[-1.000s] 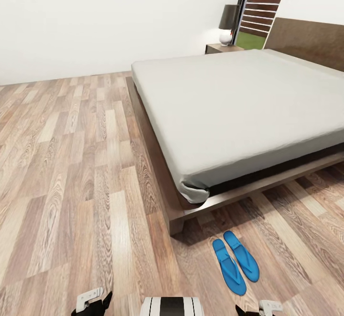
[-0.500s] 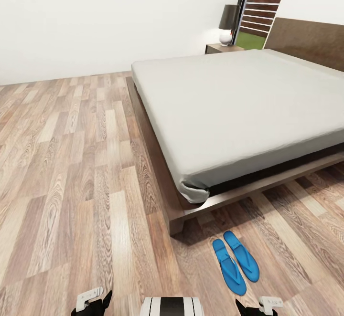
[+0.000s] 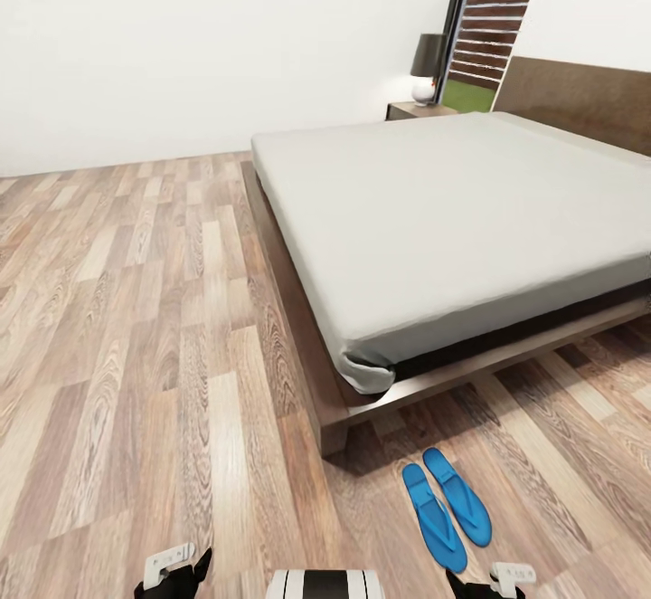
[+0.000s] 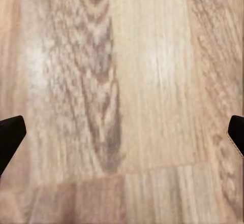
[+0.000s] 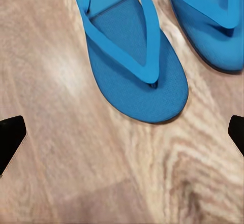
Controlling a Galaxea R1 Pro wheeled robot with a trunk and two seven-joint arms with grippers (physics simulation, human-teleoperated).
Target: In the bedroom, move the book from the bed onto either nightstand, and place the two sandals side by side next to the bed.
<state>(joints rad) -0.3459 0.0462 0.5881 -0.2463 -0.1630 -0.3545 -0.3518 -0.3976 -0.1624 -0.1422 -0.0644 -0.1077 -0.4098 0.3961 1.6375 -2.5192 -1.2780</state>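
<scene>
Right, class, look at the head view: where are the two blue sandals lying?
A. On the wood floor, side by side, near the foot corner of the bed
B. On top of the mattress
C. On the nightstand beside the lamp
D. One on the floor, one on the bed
A: the two sandals lie together on the plank floor, just off the corner of the bed.

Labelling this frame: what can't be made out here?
- Nightstand: head view, far and small, the bed covers its lower part, so no drawer or anything lying on top can be read.
- Left gripper: left wrist view, fingers cut by both edges.
- Second sandal: right wrist view, cropped at the frame corner.
</scene>
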